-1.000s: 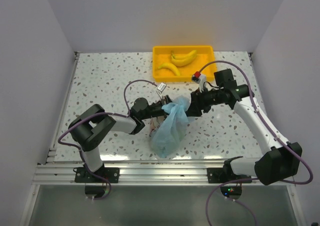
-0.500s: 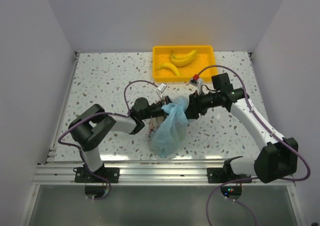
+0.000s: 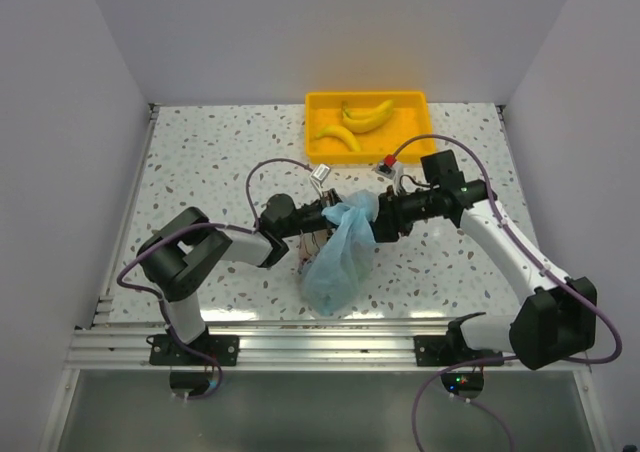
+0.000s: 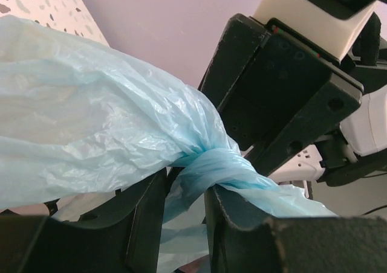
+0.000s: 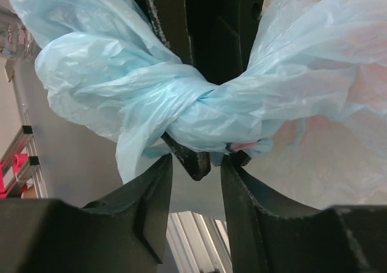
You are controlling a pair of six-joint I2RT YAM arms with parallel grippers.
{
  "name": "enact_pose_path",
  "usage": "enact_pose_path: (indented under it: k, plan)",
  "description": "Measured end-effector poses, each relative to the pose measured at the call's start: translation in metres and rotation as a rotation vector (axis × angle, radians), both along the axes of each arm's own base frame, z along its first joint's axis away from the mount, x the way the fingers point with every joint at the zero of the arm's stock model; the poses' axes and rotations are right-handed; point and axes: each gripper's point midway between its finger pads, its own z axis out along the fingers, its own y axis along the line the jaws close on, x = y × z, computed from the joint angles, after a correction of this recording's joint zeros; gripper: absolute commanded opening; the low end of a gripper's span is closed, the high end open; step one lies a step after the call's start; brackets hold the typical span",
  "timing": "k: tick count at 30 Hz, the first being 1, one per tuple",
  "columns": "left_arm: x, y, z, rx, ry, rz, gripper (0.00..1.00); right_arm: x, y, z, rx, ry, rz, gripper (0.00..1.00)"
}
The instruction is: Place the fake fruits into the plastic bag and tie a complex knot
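Note:
The light-blue plastic bag (image 3: 335,262) hangs bulging between both grippers, its top twisted into a knot (image 3: 352,210). My left gripper (image 3: 325,215) is part open around a twisted strip of bag film (image 4: 181,191) just below the knot (image 4: 214,161). My right gripper (image 3: 380,217) faces it; its jaws (image 5: 196,164) stand apart just under the knot (image 5: 193,119), with no film between them. Three yellow bananas (image 3: 368,115) lie in the yellow tray (image 3: 315,100). Other fruits are hidden by the film; a pinkish tint (image 5: 314,134) shows through it.
The yellow tray stands at the back centre. The left arm's small white wrist camera is behind the bag. An aluminium rail (image 3: 300,337) runs along the near edge. Grey walls close in the left, back and right sides.
My right arm has moved left, bringing its gripper closer to the knot. The left arm and the bag have hardly moved.

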Motion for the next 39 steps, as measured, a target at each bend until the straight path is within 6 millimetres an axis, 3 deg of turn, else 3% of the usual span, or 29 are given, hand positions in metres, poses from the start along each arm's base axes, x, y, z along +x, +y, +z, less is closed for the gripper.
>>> enact_pose_path:
  k: [4,7,14,19,24,27,33,39]
  plan:
    - [0.0,-0.001,0.001,-0.003,-0.002,0.003,0.36,0.0,0.001,0.0,0.007,-0.006,0.005,0.31]
    - [0.001,-0.001,0.001,-0.004,-0.002,0.009,0.35,0.0,0.002,-0.001,0.014,-0.006,0.0,0.0]
    - [0.006,0.002,0.002,-0.005,-0.005,0.028,0.39,0.004,-0.003,-0.005,-0.021,-0.016,-0.035,0.0]
    - [-0.007,0.013,0.005,-0.005,-0.03,-0.007,0.4,0.014,-0.015,-0.005,-0.077,-0.089,-0.08,0.0]
    - [-0.012,0.021,0.004,0.003,-0.055,-0.015,0.4,0.013,-0.022,0.007,-0.087,-0.173,-0.092,0.0]
    - [-0.013,0.022,0.006,0.001,-0.063,-0.018,0.4,0.012,-0.021,0.012,-0.077,-0.19,-0.081,0.26]
    - [-0.012,0.022,0.009,-0.005,-0.066,-0.021,0.43,0.011,-0.016,0.01,-0.066,-0.162,-0.065,0.55]
    - [-0.012,0.019,0.015,-0.018,-0.074,-0.024,0.48,0.014,-0.002,0.011,-0.028,-0.181,-0.064,0.56]
